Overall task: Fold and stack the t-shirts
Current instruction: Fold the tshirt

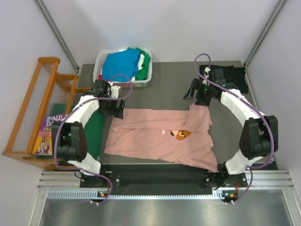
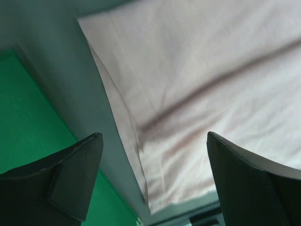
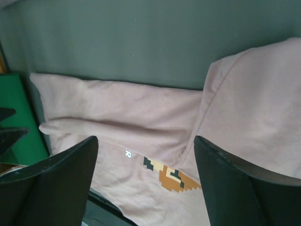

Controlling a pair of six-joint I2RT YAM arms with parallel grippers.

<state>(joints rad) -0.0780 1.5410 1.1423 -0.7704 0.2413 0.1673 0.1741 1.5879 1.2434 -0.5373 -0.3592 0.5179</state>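
Pink t-shirt [image 1: 155, 139]: lying spread flat on the grey table [image 1: 174, 80], chest side up, with its orange-brown print [image 1: 182, 134] showing right of its middle. I am seeing its far edge doubled over toward the near side in a long soft roll, and its right end lying folded inward as a flap.

Left claw [image 2: 154, 139]: hovering over the pink t-shirt's far left corner. Its fingers are standing spread wide and are gripping nothing. The wrist view is showing the shirt's left hem running between them.

Right claw [image 3: 146, 140]: hanging just beyond the pink t-shirt's far right corner, above the folded flap. I am reading its fingers as spread apart and empty, with the print lying below them in the wrist view.

Black t-shirt [image 1: 233, 75]: lying on the table beyond the pink t-shirt's right end, partly behind the right arm. I am unable to tell how it is folded.

White bin [image 1: 99, 66]: standing beyond the pink t-shirt's far left corner. It is holding a blue t-shirt [image 1: 120, 63] bunched on top and a green t-shirt [image 1: 146, 63] at its right side.

Green board [image 1: 96, 132]: lying flat just off the pink t-shirt's left edge, partly under the left arm.

Wooden frame [image 1: 33, 108]: standing well to the left of the pink t-shirt, on the table's left end, with a book [image 1: 44, 136] leaning against it.
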